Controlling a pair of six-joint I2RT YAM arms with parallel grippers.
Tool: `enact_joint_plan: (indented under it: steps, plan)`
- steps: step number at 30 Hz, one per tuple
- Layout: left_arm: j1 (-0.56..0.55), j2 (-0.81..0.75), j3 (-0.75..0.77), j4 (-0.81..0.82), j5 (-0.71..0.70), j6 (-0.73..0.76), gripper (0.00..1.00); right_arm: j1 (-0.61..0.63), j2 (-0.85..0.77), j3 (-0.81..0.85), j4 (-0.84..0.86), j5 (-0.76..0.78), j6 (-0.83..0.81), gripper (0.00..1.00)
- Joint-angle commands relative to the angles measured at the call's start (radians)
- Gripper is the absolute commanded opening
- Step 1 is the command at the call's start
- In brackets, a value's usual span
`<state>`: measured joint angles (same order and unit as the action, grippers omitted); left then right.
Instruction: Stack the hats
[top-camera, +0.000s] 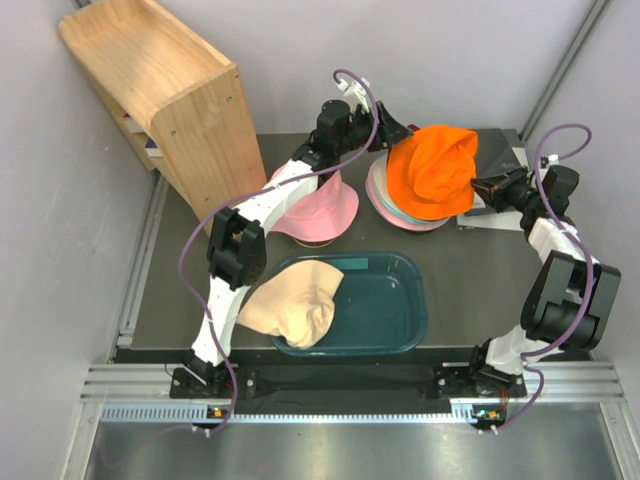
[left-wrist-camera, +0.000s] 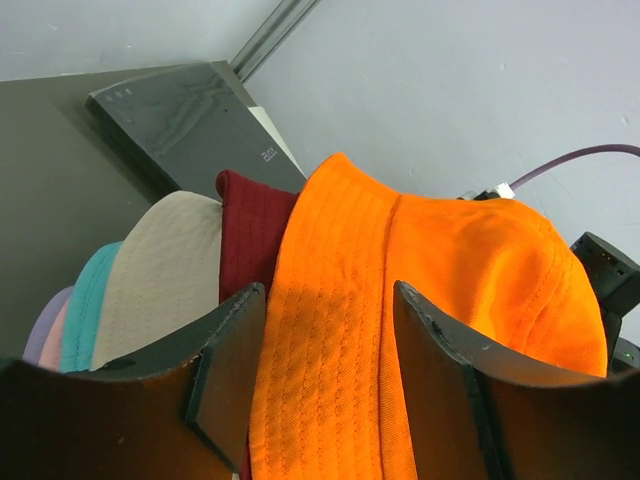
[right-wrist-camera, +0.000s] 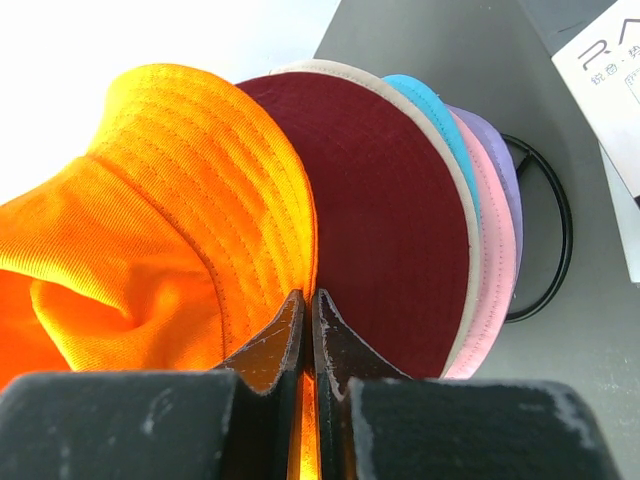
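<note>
The orange hat (top-camera: 432, 170) lies crumpled on top of a stack of hats (top-camera: 400, 216) at the back right. My right gripper (top-camera: 488, 188) is shut on its brim (right-wrist-camera: 250, 230); the pinch shows in the right wrist view (right-wrist-camera: 308, 302). My left gripper (top-camera: 392, 130) is open, one finger on each side of the orange hat's far brim (left-wrist-camera: 340, 330). Under it the stack shows maroon (right-wrist-camera: 390, 230), beige (left-wrist-camera: 165, 270), teal (left-wrist-camera: 85, 300), pink (right-wrist-camera: 490, 240) and lavender (right-wrist-camera: 503, 165) hats. A separate pink hat (top-camera: 320, 205) sits at mid-back. A peach hat (top-camera: 295, 300) drapes over the tub's left rim.
A dark teal tub (top-camera: 385, 310) sits at the front middle. A wooden shelf (top-camera: 160, 85) stands at the back left. A black wire ring (right-wrist-camera: 552, 230) sits under the stack. A dark flat box (left-wrist-camera: 185, 110) and papers (top-camera: 495, 215) lie behind and right of the stack.
</note>
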<state>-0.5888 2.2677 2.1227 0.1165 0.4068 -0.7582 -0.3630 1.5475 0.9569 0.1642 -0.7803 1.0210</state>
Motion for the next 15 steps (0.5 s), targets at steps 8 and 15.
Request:
enact_joint_plan:
  steps: [8,15]
  plan:
    - [0.0,0.035,0.02,0.015,0.036,-0.007,0.58,0.002,0.0,0.039,0.035,-0.007,-0.025,0.0]
    - [-0.011,0.024,-0.003,0.071,0.086,-0.032,0.23,0.002,-0.009,0.046,0.035,-0.01,-0.019,0.0]
